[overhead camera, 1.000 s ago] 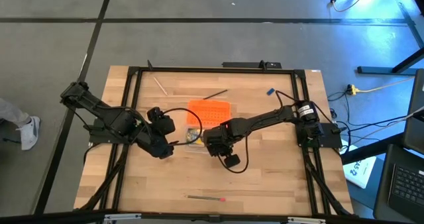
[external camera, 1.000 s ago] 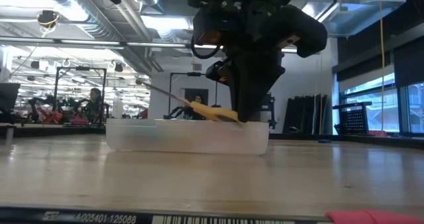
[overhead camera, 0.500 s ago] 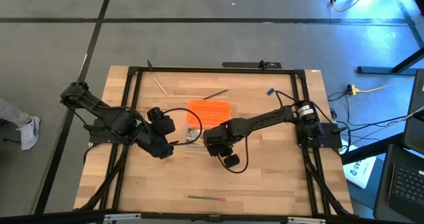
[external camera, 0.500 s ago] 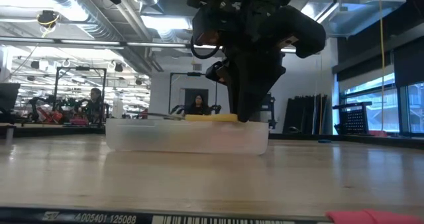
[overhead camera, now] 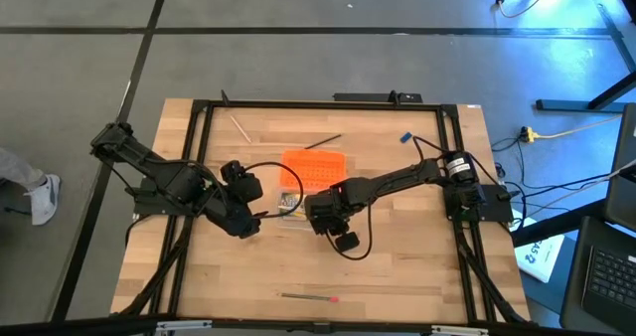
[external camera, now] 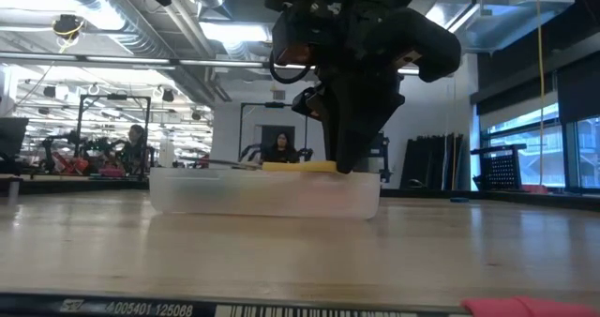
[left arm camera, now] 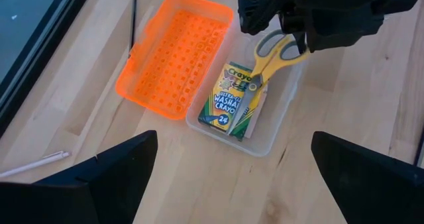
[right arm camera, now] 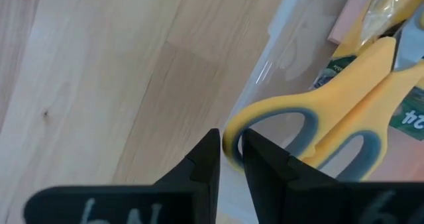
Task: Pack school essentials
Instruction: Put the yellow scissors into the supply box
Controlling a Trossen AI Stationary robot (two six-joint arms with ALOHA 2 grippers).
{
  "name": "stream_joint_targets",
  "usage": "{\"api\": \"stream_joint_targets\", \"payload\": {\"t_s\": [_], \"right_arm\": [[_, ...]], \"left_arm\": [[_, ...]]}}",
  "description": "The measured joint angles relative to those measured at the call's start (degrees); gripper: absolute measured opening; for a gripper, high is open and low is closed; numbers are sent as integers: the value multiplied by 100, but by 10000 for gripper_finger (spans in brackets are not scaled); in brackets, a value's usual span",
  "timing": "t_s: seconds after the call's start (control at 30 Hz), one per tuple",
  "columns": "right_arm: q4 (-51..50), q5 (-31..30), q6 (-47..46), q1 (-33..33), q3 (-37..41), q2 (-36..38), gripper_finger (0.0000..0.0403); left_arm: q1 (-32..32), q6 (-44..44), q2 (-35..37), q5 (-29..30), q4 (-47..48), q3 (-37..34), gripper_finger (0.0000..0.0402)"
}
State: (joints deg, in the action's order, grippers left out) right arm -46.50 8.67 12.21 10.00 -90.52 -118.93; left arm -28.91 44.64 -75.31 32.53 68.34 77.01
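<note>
Scissors (left arm camera: 275,54) lowered flat onto crayon box (left arm camera: 234,99) | handle between right end effector (right arm camera: 228,159) fingers

**Scissors and crayons in the clear box**

A clear box (left arm camera: 265,128) sits on the wooden table (left arm camera: 199,177). Its orange lid (left arm camera: 175,52) lies open at its 9 o'clock side. Inside, a green-yellow crayon box (left arm camera: 232,101) lies flat. The yellow-handled scissors (left arm camera: 278,52) rest on it, toward 1 o'clock. The right gripper (left arm camera: 291,25) is over the handles, maybe touching them. A dark pencil (left arm camera: 133,22) lies past the lid. A pale stick (left arm camera: 33,164) lies at 8 o'clock.
</note>
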Motion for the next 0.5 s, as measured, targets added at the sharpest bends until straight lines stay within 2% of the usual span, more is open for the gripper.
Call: {"api": "stream_joint_targets", "payload": {"t_s": [0.37, 0.5], "right_arm": [[-15, -5, 7, 0, 0, 9, 67], [-24, -3, 5, 0, 0, 11, 52]], "left_arm": [[-2, 0, 0, 1, -2, 0, 394], [-2, 1, 0, -2, -1, 0, 394]]}}
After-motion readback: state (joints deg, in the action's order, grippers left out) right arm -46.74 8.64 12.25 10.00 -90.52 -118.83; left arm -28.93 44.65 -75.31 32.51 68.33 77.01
